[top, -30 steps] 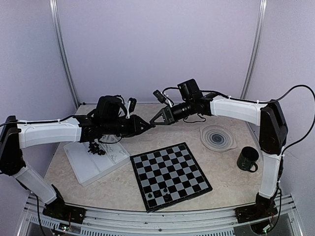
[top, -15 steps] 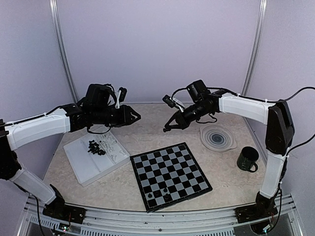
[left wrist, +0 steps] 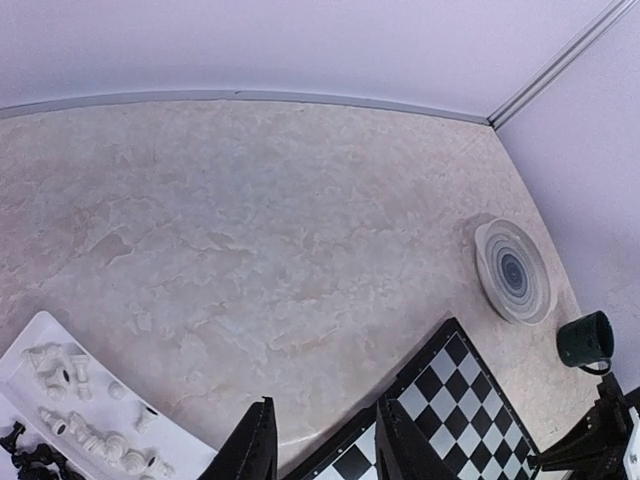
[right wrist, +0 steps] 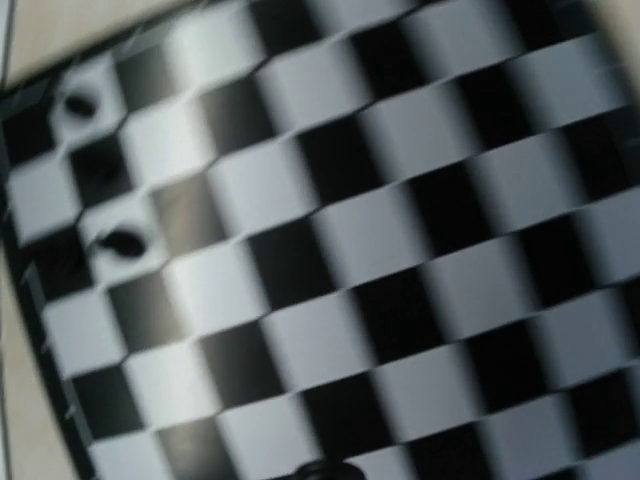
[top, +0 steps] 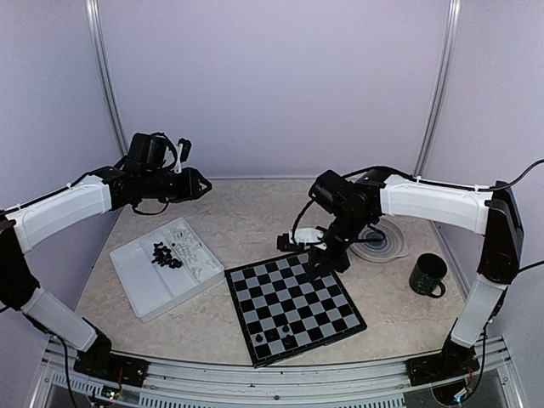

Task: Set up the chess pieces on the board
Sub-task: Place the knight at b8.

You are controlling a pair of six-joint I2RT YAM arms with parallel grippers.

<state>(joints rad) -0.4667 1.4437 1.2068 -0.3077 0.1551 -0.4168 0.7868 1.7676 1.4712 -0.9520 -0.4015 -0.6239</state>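
Observation:
The board (top: 293,302) lies near the table's front, with four black chess pieces (top: 287,330) on its near rows. More chess pieces, black (top: 164,255) and white (top: 192,250), lie in the white tray (top: 144,285). My right gripper (top: 317,260) points down over the board's far edge and is shut. Its own view is a blurred close-up of the board (right wrist: 400,230) with dark pieces (right wrist: 120,242); its fingers do not show, and I cannot tell whether it holds anything. My left gripper (left wrist: 325,440) hangs high at the back left, open and empty.
A round grey ringed plate (top: 384,246) sits behind the right arm, partly hidden by it. A dark green mug (top: 427,274) stands at the right. The plate (left wrist: 513,272), the mug (left wrist: 585,340) and the tray's white pieces (left wrist: 75,395) also show in the left wrist view.
The two grippers met in mid-air at the back. The left jaws opened and that arm swung back to the left; the right arm came down to the board's far edge.

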